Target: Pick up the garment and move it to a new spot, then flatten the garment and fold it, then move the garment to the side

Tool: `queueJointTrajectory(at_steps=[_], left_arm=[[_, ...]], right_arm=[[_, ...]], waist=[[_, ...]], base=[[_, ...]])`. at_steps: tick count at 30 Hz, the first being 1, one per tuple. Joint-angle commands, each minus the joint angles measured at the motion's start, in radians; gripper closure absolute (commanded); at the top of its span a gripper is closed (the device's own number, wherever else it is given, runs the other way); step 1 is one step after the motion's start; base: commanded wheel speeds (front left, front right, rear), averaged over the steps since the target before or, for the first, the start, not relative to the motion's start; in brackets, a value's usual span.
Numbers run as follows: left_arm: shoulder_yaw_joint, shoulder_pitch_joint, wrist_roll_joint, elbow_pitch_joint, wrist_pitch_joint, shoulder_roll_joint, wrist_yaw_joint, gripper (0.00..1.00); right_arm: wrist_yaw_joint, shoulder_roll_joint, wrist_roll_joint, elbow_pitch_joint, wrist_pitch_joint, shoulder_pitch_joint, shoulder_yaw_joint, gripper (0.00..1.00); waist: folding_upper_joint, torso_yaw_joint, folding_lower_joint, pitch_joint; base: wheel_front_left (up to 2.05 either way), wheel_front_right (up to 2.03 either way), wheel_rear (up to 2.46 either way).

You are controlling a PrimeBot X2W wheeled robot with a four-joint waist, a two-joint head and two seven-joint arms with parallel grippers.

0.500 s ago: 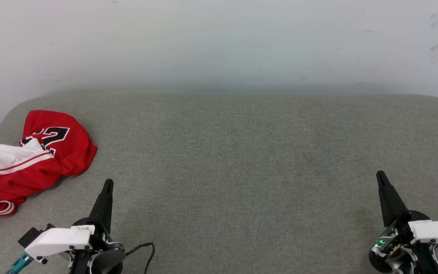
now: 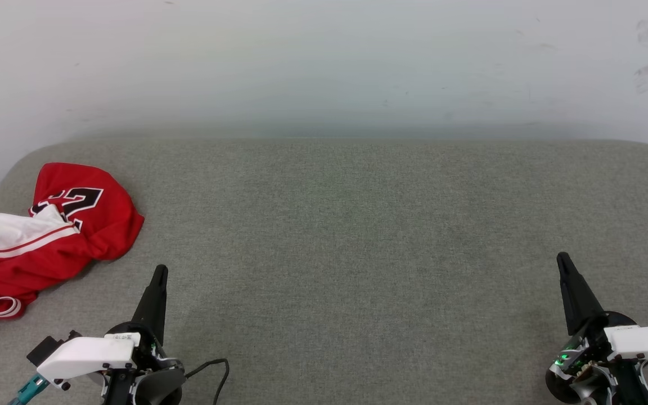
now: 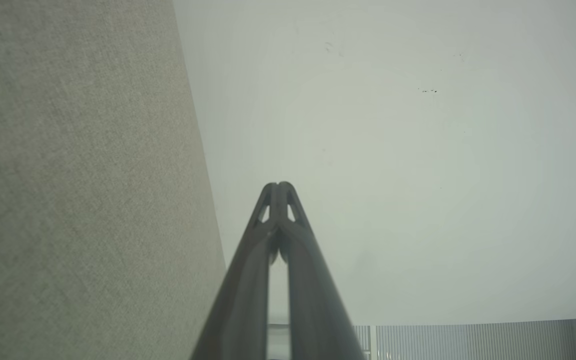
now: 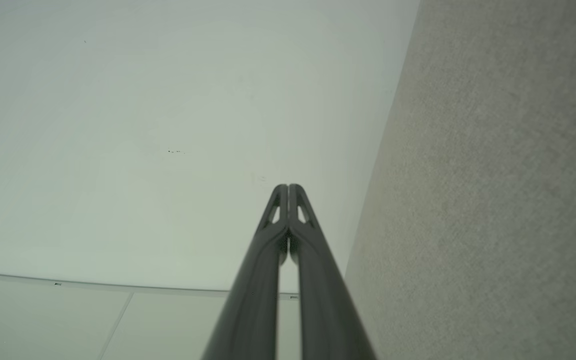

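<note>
Nothing is changing from half a second ago: the crumpled garment (image 2: 48,236) is lying at the far left edge of the grey cushion (image 2: 358,253), while the left gripper (image 2: 160,271) and right gripper (image 2: 561,259) are waiting near the front edge, fingers pressed together and empty. The pick-up is evidently not yet beginning.

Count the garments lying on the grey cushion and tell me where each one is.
1. The garment lies crumpled at the left edge of the cushion, ahead and left of the left gripper. It runs off the head view's left border, so part of it is hidden.
</note>
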Motion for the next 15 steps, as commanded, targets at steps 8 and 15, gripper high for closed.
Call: queueJointTrajectory(at_steps=[8,15], left_arm=[[0.003,-0.006,-0.002,-0.001,0.002,0.000,-0.002,1.00],[-0.010,0.023,0.005,0.016,-0.016,-0.002,0.000,0.00]], right_arm=[[0.000,0.003,0.003,0.000,0.001,-0.011,0.001,1.00],[0.000,0.000,-0.011,0.022,-0.015,0.029,0.003,0.00]], waist=[[0.0000,0.000,0.0000,0.000],[0.0000,0.000,0.0000,0.001]], base=[[0.00,0.00,0.00],[0.00,0.00,0.00]])
